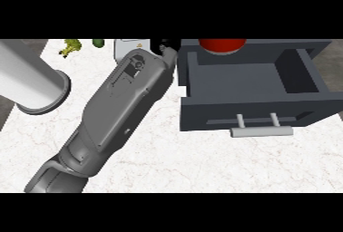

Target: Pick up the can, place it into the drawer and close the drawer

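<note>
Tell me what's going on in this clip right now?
One grey forearm stretches diagonally across the white marble counter toward its far edge; only a sliver of its black hand shows next to the open dark grey drawer, and its fingers can't be made out. A red can sits at the back of the drawer, partly cut off by the view's top. The drawer is open, handle facing the robot. A large white cylinder stands at left, with small green and yellow items behind.

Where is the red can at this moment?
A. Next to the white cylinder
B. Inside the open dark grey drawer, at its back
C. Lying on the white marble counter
B: the red can shows inside the open dark grey drawer, at its far end.
</note>
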